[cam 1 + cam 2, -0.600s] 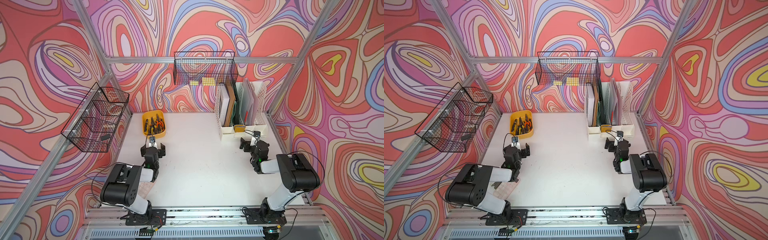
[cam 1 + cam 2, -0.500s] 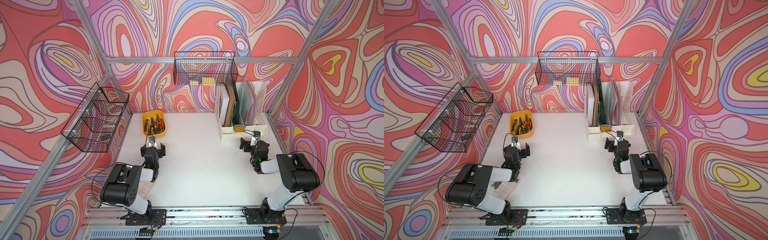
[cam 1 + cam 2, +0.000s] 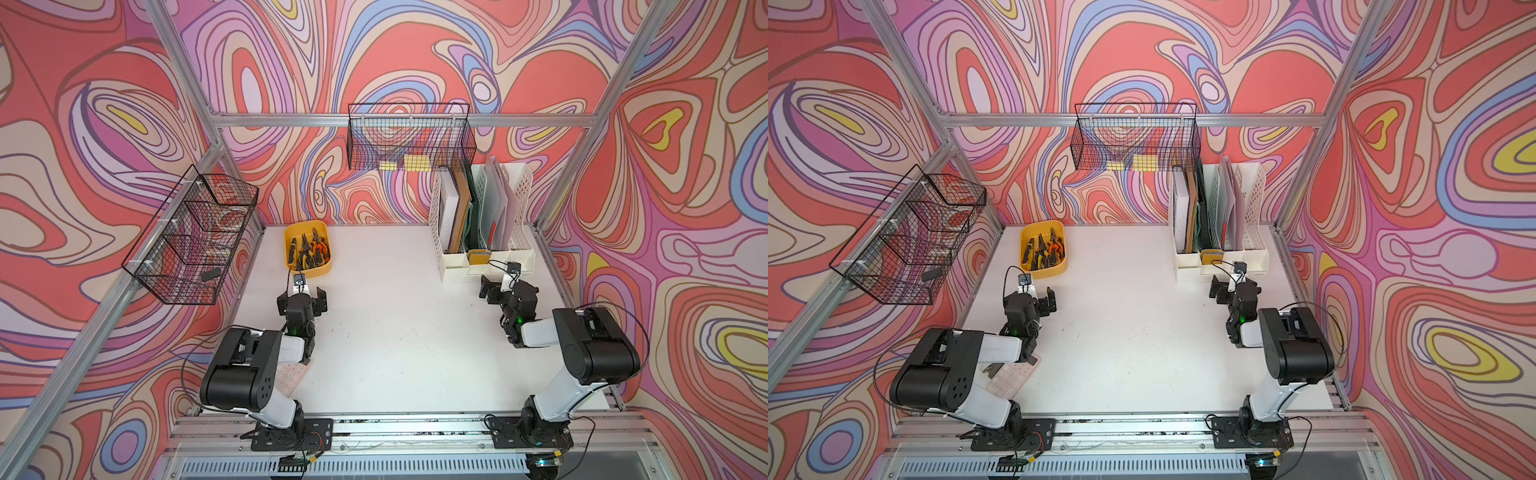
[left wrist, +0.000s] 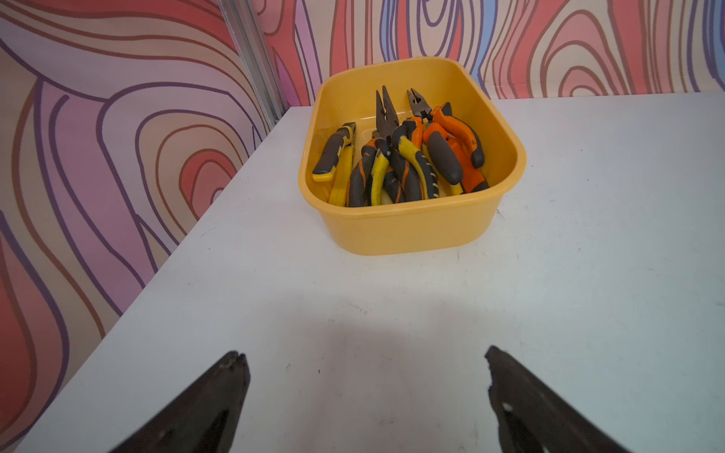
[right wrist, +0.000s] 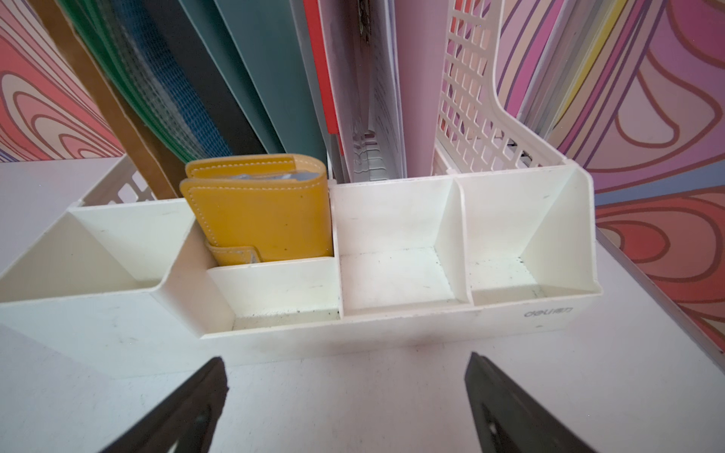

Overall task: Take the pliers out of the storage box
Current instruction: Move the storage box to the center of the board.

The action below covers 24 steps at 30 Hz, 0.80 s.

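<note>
The yellow storage box [image 3: 318, 271] [image 3: 1050, 271] stands at the table's far left corner, next to the wall. Several pliers [image 3: 309, 251] [image 3: 1045, 251] with orange-and-black or yellow-and-black handles lie piled inside it, dark jaws pointing toward the back wall. In the left wrist view the storage box [image 4: 412, 231] and pliers [image 4: 408, 157] are a short way ahead. My left gripper [image 3: 302, 293] [image 4: 363, 357] hovers low over bare table just in front of the box, open and empty. My right gripper [image 3: 505, 286] [image 5: 345, 362] is open and empty at the far right.
A white file rack [image 3: 482, 216] with folders stands at the back right, directly ahead of the right gripper; a yellow wallet [image 5: 263, 219] sits in one front compartment. Black wire baskets hang on the back wall [image 3: 409, 141] and left wall [image 3: 195, 237]. A pale pink calculator [image 3: 291, 374] lies under the left arm.
</note>
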Each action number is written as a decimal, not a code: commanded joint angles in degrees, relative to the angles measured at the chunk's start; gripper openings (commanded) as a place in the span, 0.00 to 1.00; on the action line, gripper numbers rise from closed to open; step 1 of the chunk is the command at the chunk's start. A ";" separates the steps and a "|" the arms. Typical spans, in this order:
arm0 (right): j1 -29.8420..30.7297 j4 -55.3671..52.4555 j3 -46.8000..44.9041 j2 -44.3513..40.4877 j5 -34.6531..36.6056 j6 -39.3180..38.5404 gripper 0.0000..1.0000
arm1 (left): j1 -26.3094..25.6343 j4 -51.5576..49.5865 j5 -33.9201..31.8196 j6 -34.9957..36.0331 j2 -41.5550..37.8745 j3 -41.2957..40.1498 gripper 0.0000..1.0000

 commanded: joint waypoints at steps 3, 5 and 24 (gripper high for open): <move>0.10 -6.19 1.27 -6.13 7.37 1.91 0.98 | -3.18 5.43 -2.51 2.56 -3.19 -3.02 1.00; 0.12 -12.02 2.21 -11.48 9.64 2.79 0.98 | -7.01 4.97 -11.70 5.39 -5.60 -2.73 1.00; 0.21 -66.08 28.36 -24.00 -14.09 17.91 0.84 | -10.47 -87.40 -8.34 -8.76 -6.62 52.26 1.00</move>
